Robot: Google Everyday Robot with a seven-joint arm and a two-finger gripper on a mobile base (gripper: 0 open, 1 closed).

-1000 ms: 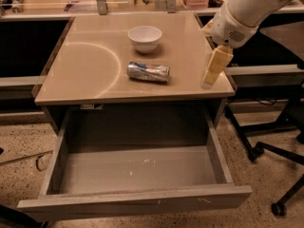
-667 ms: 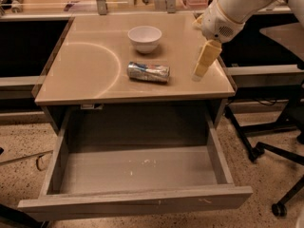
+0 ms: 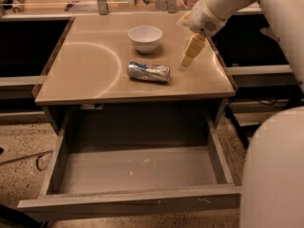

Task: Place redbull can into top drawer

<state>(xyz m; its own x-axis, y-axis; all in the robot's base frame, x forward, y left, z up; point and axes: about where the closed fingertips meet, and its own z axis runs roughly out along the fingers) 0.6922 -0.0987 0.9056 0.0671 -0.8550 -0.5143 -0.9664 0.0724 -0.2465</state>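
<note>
The redbull can lies sideways on the tan tabletop, with a white bowl beyond it and the top drawer open below. The gripper hovers to the can's right; it is open.

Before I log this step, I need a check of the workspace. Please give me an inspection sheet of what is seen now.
Surface: tan table top, with an arc of glare on its left part.
Job's things: redbull can lies on its side on the table top; top drawer is pulled open, can not yet in it.
Clutter: white bowl, upright, behind the can, apart from it.
Grippers: gripper hovers right of the can, not touching it.
Cables: thin cable on the floor, left.
Surroundings: speckled floor; robot's white body lower right.
</note>
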